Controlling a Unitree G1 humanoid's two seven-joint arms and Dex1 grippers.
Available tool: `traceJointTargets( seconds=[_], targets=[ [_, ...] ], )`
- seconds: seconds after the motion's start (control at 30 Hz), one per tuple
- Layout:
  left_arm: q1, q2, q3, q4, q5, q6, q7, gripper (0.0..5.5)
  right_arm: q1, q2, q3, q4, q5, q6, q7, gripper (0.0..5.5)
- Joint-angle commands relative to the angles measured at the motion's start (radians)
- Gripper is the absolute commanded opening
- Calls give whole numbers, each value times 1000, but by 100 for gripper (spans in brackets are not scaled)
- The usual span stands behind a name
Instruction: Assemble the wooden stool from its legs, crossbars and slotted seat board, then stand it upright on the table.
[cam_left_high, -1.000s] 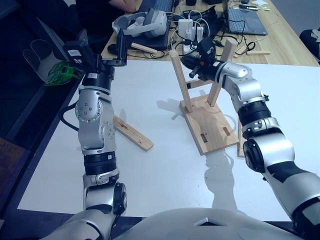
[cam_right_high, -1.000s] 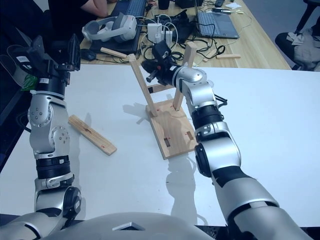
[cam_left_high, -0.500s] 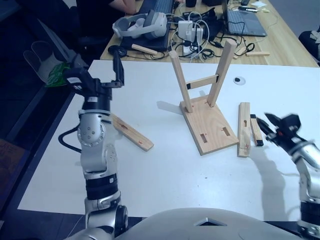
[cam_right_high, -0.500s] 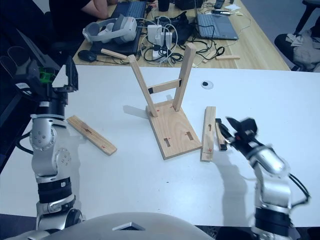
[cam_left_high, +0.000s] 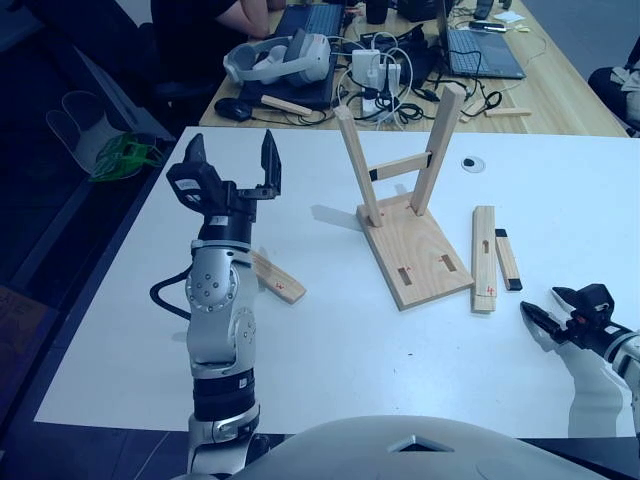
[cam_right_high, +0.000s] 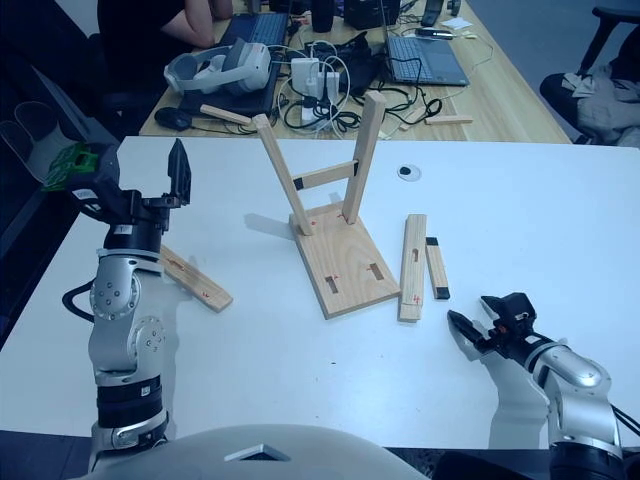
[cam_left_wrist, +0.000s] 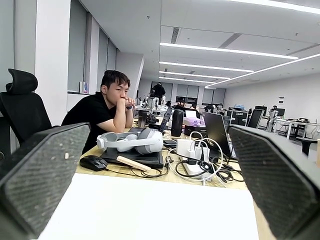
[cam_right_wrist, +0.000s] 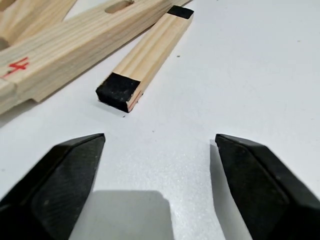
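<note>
The slotted seat board (cam_left_high: 418, 255) lies flat in the middle of the white table (cam_left_high: 330, 350). Two legs (cam_left_high: 357, 165) stand in its far slots, joined by a crossbar (cam_left_high: 400, 167). To its right lie a loose leg (cam_left_high: 483, 258) and a short black-tipped crossbar (cam_left_high: 507, 258). Another loose leg (cam_left_high: 270, 275) lies to the left. My left gripper (cam_left_high: 230, 165) is raised above that leg, open and holding nothing. My right gripper (cam_right_high: 468, 322) hangs low at the front right, open, with the black-tipped crossbar (cam_right_wrist: 145, 62) just beyond its fingertips (cam_right_wrist: 70, 170).
A wooden desk (cam_left_high: 560, 85) behind the table carries a headset (cam_left_high: 275, 60), laptops, cables and a spare wooden stick (cam_left_high: 287, 104). A green object (cam_left_high: 125, 155) sits off the table's left edge. A small dark grommet (cam_left_high: 468, 162) marks the table's far right.
My right gripper left the upright legs and crossbar, swung to the right and came down near the front right of the table. My left gripper moved rightward and nearer.
</note>
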Motion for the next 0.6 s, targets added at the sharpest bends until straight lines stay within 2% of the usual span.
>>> traceJointTargets(
  seconds=[0.03,0.1,0.27,0.5,0.6],
  targets=[
    [-34,7,-5,6,-16,29,-14,510,-26,26,83,25,-13,101,-18,481],
    [-45,13,-1,10,-22,35,-23,510,-34,37,109,26,2,139,-15,517],
    [-63,19,12,14,-32,55,-34,510,-71,37,159,87,-41,147,-70,517],
    [-74,14,28,15,-44,69,-29,510,-140,13,184,136,-8,364,-121,517],
    [-76,14,29,16,-43,70,-29,510,-151,6,188,145,-8,409,-138,461]
  ],
)
